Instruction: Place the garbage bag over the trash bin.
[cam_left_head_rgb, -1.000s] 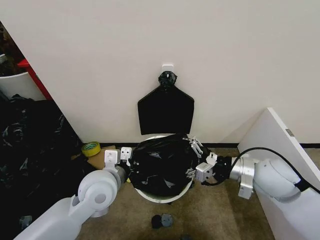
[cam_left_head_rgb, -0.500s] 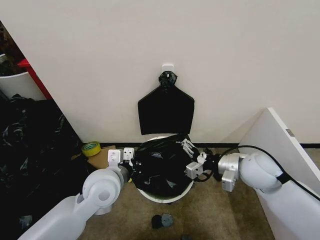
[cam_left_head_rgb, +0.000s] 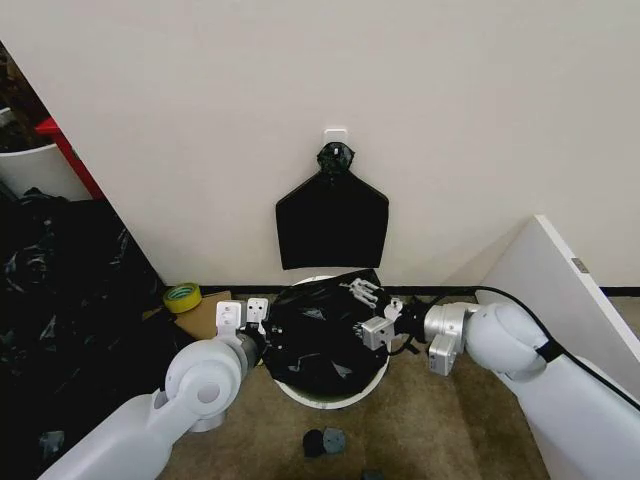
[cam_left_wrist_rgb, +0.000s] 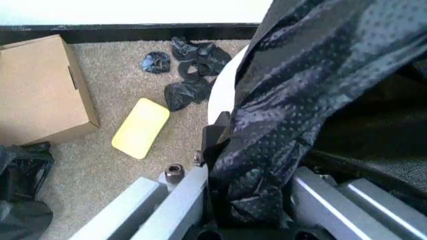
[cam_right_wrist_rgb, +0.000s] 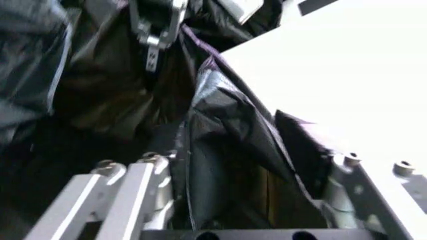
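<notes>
Garbage bag (cam_left_head_rgb: 320, 335) bunched across the mouth of the trash bin (cam_left_head_rgb: 335, 395), its long axis running side to side between both arms.

Left gripper (cam_left_head_rgb: 262, 338) reaches in low from the near left, jaws pinching the bag's edge; right gripper (cam_left_head_rgb: 375, 315) comes in level from the right, jaws still closing on plastic, now further inward over the bin than a second ago. Bin stands against the wall (cam_left_head_rgb: 450, 120).

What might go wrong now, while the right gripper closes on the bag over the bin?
1. The garbage bag is thin plastic pinched by the left gripper, with the right gripper still closing on it; pulling apart may tear it.
2. It sits bunched on the trash bin, whose near rim is bare, so it may slip inside.
</notes>
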